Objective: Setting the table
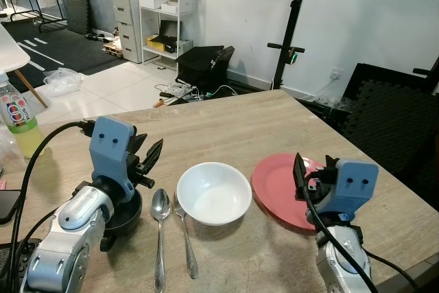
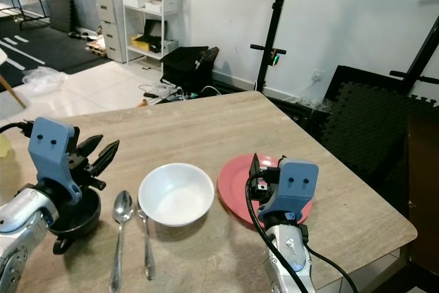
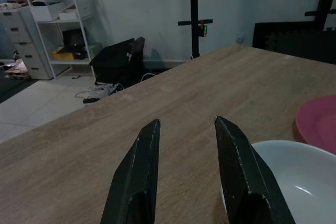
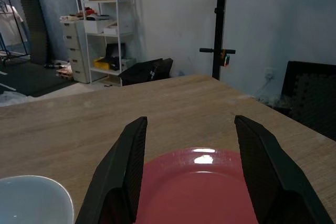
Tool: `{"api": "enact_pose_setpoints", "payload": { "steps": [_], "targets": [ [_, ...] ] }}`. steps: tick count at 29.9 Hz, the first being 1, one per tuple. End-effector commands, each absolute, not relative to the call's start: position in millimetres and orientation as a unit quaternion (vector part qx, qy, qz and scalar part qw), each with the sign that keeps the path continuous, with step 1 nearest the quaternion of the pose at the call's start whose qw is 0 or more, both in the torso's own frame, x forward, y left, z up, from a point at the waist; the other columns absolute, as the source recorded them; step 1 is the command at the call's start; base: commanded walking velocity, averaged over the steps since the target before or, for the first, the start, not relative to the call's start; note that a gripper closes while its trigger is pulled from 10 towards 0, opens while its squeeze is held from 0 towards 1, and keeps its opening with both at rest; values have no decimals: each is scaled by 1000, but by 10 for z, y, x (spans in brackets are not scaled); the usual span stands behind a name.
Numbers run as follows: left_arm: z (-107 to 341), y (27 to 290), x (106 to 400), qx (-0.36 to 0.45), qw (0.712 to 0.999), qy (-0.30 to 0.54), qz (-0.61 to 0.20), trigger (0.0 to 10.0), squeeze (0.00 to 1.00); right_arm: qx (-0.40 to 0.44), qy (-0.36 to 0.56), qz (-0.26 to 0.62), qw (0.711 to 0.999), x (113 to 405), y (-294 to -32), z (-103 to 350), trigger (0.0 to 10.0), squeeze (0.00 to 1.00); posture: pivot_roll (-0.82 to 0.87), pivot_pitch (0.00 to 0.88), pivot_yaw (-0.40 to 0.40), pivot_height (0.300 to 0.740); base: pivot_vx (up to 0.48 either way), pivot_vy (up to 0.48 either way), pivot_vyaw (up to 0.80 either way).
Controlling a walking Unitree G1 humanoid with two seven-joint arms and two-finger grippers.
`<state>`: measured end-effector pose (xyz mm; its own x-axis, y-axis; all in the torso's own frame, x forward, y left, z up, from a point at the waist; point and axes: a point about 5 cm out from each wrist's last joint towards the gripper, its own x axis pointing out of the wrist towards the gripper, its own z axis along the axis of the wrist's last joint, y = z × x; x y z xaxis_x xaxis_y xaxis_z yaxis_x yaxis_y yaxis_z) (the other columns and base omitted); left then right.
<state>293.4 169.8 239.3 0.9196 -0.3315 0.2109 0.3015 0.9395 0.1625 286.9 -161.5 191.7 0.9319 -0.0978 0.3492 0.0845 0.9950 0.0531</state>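
Observation:
On the wooden table (image 1: pixel 226 125) a white bowl (image 1: pixel 214 192) sits in the middle, with a pink plate (image 1: pixel 278 193) just to its right. A spoon (image 1: pixel 160 205) and a fork (image 1: pixel 186 237) lie side by side to the left of the bowl. A small black bowl (image 1: pixel 130 212) rests under my left wrist. My left gripper (image 1: pixel 151 147) hovers open above the table, left of the white bowl, holding nothing. My right gripper (image 4: pixel 189 120) stands open just over the near part of the pink plate (image 4: pixel 199 182), empty.
A bottle of yellow-green drink (image 1: pixel 17 116) stands at the table's far left. The table's right edge (image 1: pixel 384 169) drops off toward black foam mats (image 1: pixel 398 118). Beyond the table are white shelves (image 1: pixel 161 8), a black case (image 1: pixel 202 66) and a black stand (image 1: pixel 291 32).

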Motion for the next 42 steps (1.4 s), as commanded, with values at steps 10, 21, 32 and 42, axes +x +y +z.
{"api": "enact_pose_setpoints", "payload": {
  "steps": [10,21,32,42],
  "targets": [
    [2359,1678,2953,66,978,-113,-163,10000,0,15,-171,-45,984,2879,-1613,1888,10000,0,134,0,4,740,0,0,0],
    [2359,1676,2954,65,978,-113,-162,10000,0,16,-170,-46,984,2875,-1612,1882,10000,0,134,5,5,740,0,0,0],
    [2303,1585,2919,58,973,-93,-204,10000,0,16,-168,-46,985,2869,-1615,1874,10000,0,133,9,2,740,0,0,0],
    [2298,1492,2651,158,889,-36,-428,10000,0,13,-169,-44,985,2889,-1624,1889,10000,0,142,5,-11,740,0,0,0]
  ]
}}
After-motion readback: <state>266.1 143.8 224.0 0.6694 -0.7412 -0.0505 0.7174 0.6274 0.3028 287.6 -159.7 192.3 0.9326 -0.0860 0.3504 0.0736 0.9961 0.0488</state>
